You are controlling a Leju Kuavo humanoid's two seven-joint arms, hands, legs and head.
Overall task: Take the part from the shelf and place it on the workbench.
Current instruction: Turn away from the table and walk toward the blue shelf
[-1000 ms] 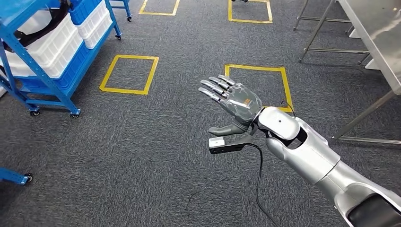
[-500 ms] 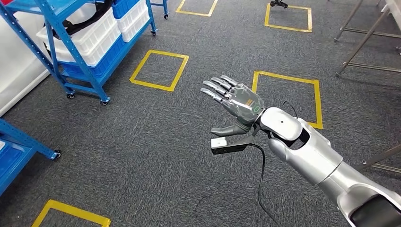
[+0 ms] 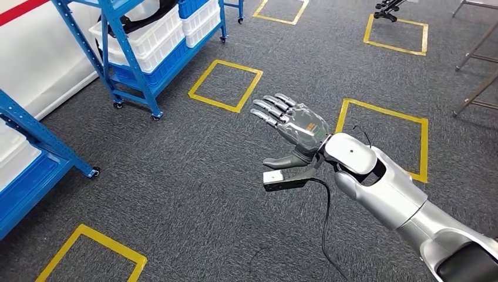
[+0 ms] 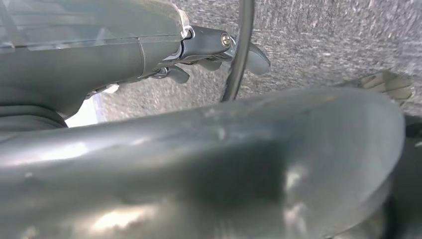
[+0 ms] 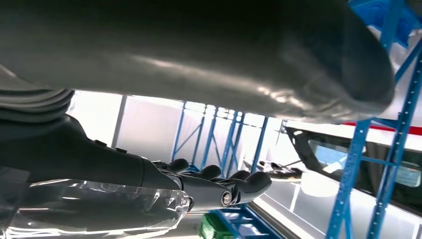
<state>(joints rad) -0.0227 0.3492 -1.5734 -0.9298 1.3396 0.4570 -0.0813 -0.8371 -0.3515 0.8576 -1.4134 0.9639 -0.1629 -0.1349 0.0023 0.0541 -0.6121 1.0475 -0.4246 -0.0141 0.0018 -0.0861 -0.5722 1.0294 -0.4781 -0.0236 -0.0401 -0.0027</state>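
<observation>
the right hand sits near the middle of the head view, held out over the grey carpet floor. its fingers are spread out and straight, pointing to the upper left of the frame, and its thumb sticks out lower down. it holds nothing. the hand is shiny grey with dark fingers, and the arm behind it is smooth silver and round, coming in from the lower right. a small grey box camera hangs under the wrist with a black cable looping down. in the upper left of the frame stands a blue metal shelf on little wheels, and it holds white plastic bins with ribbed sides. something black lies in the top bin, maybe the part, but it is too hidden to tell which way it points. another blue shelf is at the left edge. yellow tape squares are stuck flat on the fuzzy carpet. in the right wrist view the dark fingers reach out straight, with blue shelf posts beyond. in the left wrist view the left hand is blurry and close over the carpet, and i cannot tell if its fingers are loose or closed.
</observation>
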